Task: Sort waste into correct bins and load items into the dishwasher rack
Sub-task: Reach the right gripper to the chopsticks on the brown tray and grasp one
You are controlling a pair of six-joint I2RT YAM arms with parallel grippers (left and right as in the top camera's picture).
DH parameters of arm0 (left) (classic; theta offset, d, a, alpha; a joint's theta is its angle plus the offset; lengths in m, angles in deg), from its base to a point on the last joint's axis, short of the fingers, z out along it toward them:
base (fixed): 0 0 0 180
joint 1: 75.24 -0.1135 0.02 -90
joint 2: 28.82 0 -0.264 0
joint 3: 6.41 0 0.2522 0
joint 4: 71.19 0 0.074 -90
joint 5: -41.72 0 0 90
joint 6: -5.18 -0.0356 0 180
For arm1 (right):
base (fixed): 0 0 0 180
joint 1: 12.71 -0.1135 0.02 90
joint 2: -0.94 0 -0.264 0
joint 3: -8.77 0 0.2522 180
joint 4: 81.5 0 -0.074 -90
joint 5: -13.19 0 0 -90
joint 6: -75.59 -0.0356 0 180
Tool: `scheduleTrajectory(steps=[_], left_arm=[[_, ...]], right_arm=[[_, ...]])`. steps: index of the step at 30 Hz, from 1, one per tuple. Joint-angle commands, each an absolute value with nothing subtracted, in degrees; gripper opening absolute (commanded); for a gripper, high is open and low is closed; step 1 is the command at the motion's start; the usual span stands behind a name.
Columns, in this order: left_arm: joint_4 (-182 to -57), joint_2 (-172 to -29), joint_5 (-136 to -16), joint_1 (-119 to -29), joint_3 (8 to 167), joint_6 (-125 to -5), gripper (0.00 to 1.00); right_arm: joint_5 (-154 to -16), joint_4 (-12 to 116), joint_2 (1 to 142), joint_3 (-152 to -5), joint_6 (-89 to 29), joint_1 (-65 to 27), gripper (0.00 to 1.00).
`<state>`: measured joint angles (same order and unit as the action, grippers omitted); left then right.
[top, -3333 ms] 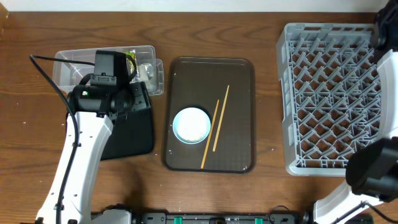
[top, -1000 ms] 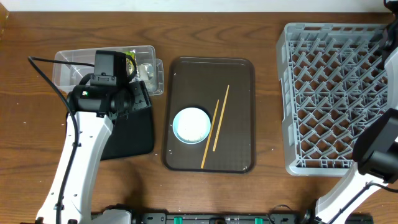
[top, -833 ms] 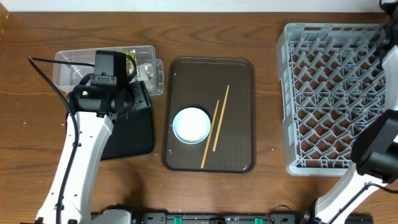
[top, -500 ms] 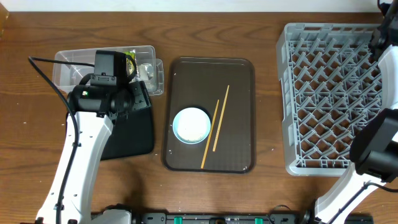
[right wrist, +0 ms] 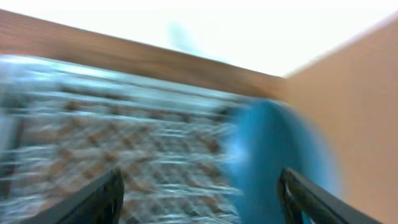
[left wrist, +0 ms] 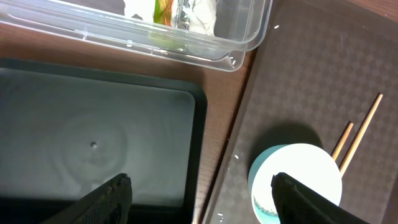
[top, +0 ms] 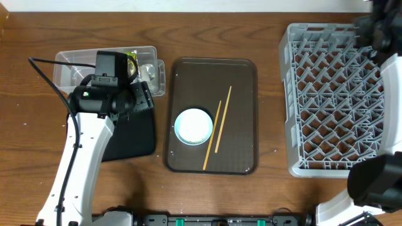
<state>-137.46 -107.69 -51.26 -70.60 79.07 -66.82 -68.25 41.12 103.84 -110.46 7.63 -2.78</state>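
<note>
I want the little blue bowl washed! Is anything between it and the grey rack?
Only the two chopsticks, lying flat on the brown tray between the bowl and the rack. Nothing else visible.

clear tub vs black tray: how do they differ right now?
The clear tub is see-through with taller walls; the black tray is opaque and shallow. The tub holds a wrapper and tissue at one end; what shows of the tray looks nearly bare. Both are rectangular, similar in footprint, and lie left of the brown tray.
</note>
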Motion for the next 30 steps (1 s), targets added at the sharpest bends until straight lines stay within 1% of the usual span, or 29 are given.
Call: scheduleTrajectory(steps=[1, 4, 10, 13, 17, 19, 23, 27, 30], left_arm=[[-138.01, -107.80, -50.59, -70.84, 79.05, -66.73, 0.76], [-138.09, -107.80, -50.56, -70.84, 79.05, -66.75, 0.78], [-138.07, -107.82, -50.15, -70.84, 79.05, -66.75, 0.78], [-138.31, -107.82, -50.15, -70.84, 79.05, -66.75, 0.78], [-139.17, -107.82, -50.15, -70.84, 79.03, -66.75, 0.78], [-139.34, -107.82, -50.15, -70.84, 79.03, -66.75, 0.78], [-139.34, -107.82, -50.15, -70.84, 79.03, -66.75, 0.79], [-139.34, -107.82, -50.15, -70.84, 79.03, -66.75, 0.79], [-139.34, -107.82, -50.15, -70.84, 79.03, -66.75, 0.79]], right_arm=[[-86.39, 36.27, 104.84, -110.15, -1.88, -7.50, 0.73], [-88.66, 31.44, 105.52, -110.15, -5.90, -12.26, 0.70], [-88.62, 24.12, 107.94, -109.50, -11.32, -23.41, 0.70], [-88.58, 23.53, 109.54, -107.73, -13.96, -28.55, 0.70], [-88.18, 23.64, 112.27, -104.32, -19.65, -34.27, 0.68], [-85.98, 23.81, 113.65, -102.02, -23.47, -36.57, 0.63], [-84.14, 26.06, 116.47, -97.04, -30.03, -39.94, 0.57], [-84.14, 30.94, 118.09, -91.95, -31.80, -41.99, 0.49], [-84.05, 34.35, 118.35, -88.89, -32.19, -43.13, 0.46]])
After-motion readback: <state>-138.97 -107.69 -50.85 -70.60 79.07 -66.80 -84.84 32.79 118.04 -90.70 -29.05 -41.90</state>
